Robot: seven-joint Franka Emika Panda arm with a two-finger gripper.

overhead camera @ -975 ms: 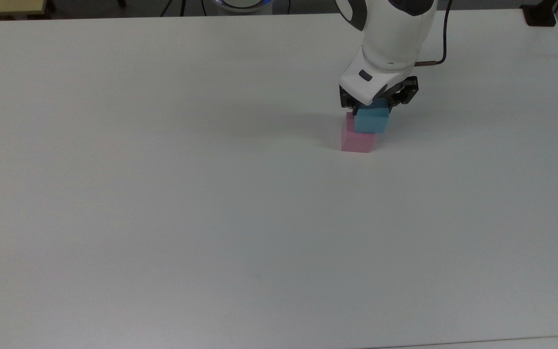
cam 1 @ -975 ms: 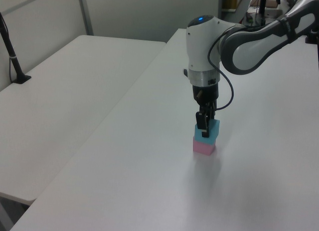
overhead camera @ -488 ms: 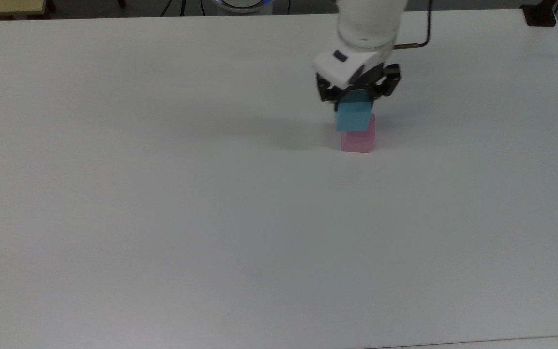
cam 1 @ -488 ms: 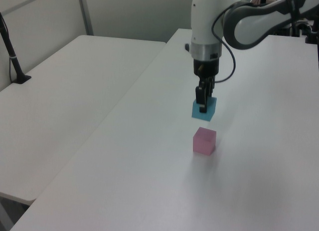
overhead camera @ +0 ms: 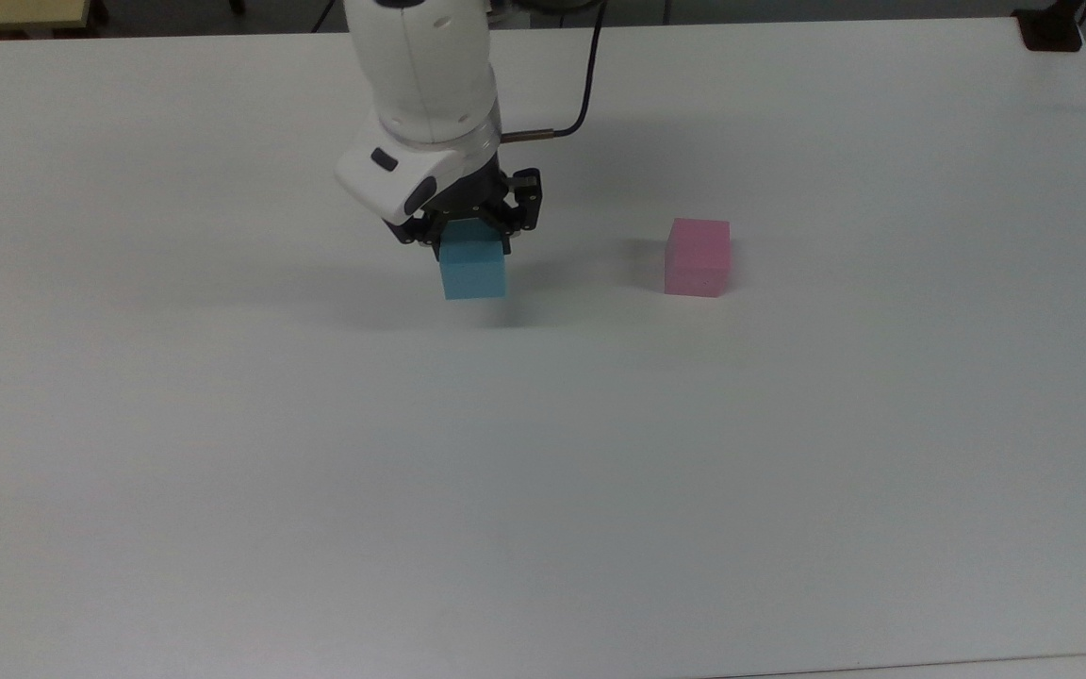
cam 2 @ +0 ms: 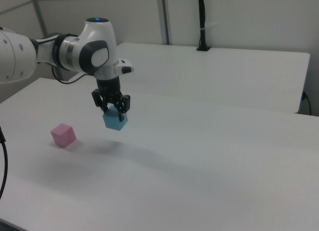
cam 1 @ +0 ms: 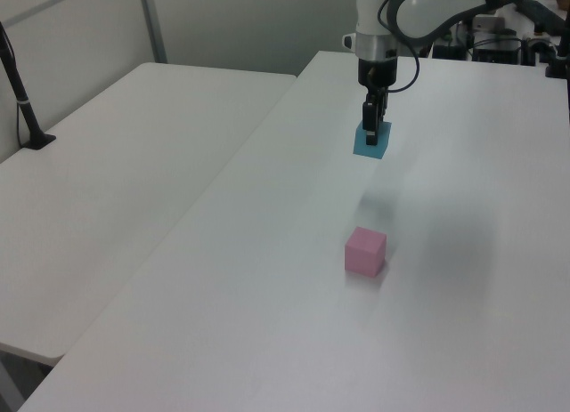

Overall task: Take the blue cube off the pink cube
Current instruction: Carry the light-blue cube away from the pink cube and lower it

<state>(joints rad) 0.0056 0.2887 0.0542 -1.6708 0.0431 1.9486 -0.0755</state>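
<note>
My gripper is shut on the blue cube and holds it in the air above the white table. The pink cube sits alone on the table, well to the top view's right of the held cube. In the right view the pink cube lies to the left of the gripper, with the blue cube's shadow on the table between them.
A second white table stands beside this one. A black pole is clamped to it. A cable runs from the arm's wrist.
The gripper has carried the blue cube up off the pink cube and far to the top view's left. The pink cube has stayed in place.
</note>
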